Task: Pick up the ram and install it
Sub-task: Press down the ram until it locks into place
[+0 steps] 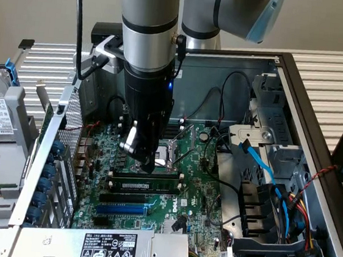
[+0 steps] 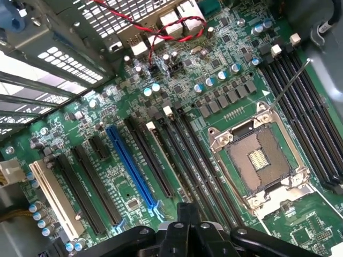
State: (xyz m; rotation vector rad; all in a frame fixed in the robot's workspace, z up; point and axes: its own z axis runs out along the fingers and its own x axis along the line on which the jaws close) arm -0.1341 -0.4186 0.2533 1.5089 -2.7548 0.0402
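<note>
The ram, a narrow green stick with black chips and a white label, lies along a long black slot on the motherboard, inside the open computer case. My gripper hangs straight down with its fingers shut, the tips just above the ram's far side and nothing held between them. I cannot tell whether the tips touch the stick. In the wrist view the closed gripper is over the row of long black slots, between the blue slot and the CPU socket.
The blue slot runs just in front of the ram, and the CPU socket sits behind the gripper. A power supply lies at the front. Drive bays and loose cables fill the exterior view's right, and a perforated case wall stands on its left.
</note>
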